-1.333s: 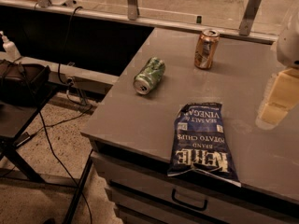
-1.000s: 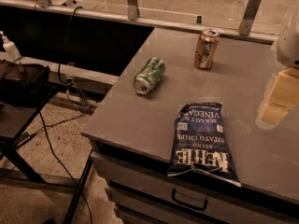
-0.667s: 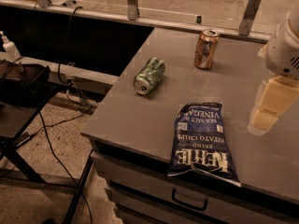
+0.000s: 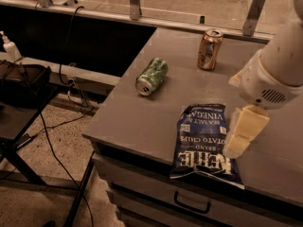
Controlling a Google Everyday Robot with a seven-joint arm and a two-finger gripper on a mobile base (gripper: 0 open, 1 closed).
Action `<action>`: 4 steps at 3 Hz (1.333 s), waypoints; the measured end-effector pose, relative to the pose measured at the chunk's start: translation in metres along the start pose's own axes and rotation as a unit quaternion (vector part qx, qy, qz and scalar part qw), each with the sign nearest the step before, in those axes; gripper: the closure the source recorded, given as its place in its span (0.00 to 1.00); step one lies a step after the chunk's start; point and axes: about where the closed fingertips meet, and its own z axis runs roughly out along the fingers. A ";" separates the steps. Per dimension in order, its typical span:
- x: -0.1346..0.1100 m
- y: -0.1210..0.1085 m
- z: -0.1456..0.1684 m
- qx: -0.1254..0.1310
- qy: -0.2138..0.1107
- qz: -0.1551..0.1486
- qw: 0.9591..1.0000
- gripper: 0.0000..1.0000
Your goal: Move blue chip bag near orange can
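The blue chip bag (image 4: pixel 204 141) lies flat near the front edge of the grey cabinet top (image 4: pixel 142 117), its lettering upside down to me. The orange can (image 4: pixel 209 49) stands upright at the far side of the top, well beyond the bag. My gripper (image 4: pixel 242 132) hangs from the white arm (image 4: pixel 279 65) on the right, its cream fingers pointing down at the bag's right edge, just above it. It holds nothing that I can see.
A green patterned can (image 4: pixel 152 76) lies on its side left of the middle of the top. A drawer with a handle (image 4: pixel 191 202) is below the front edge. To the left are a dark side table (image 4: pixel 19 93) and cables on the floor.
The arm has swung left and down, bringing the gripper from the right side of the top to the bag's right edge. The bag and both cans have not moved.
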 end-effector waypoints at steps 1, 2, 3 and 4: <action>-0.009 0.007 0.025 -0.026 -0.018 0.001 1.000 0.00; -0.010 0.015 0.043 -0.043 -0.023 0.008 0.999 0.17; -0.012 0.024 0.055 -0.063 -0.026 0.012 0.998 0.40; -0.014 0.028 0.058 -0.071 -0.026 0.012 0.997 0.64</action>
